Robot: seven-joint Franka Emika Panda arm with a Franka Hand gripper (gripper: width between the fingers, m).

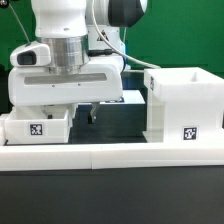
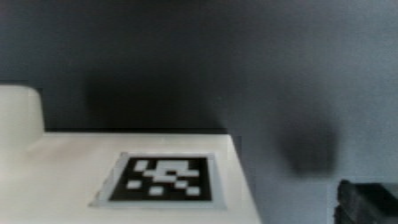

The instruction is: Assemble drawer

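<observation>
On the black table point(image 1: 110, 125) the drawer lies in separate parts. The tall boxy casing point(image 1: 183, 98) stands upright at the exterior view's right, open at the top, with a square tag point(image 1: 188, 132) on its near face. One small shallow tray point(image 1: 52, 123) sits well apart from it at the exterior view's left, with a tag of its own on the near wall. Between the two, closer to the tray, the gripper point(image 1: 87, 112) hangs low over the table, its wide white body above the tray's far edge. Only a short dark stretch of finger shows below that body, but the jaws stand wide apart and hold nothing. Another low white piece point(image 1: 132, 97) shows behind the arm, just beside the casing, too hidden to name. A long low white rail point(image 1: 110, 153) runs across the front of the table. The wrist view is blurred: it shows a flat white surface point(image 2: 63, 165) bearing a black-and-white tag point(image 2: 169, 178), with dark table beyond and a dark sliver of finger point(image 2: 374, 202) at the frame's edge. Which part that surface belongs to I cannot tell.
</observation>
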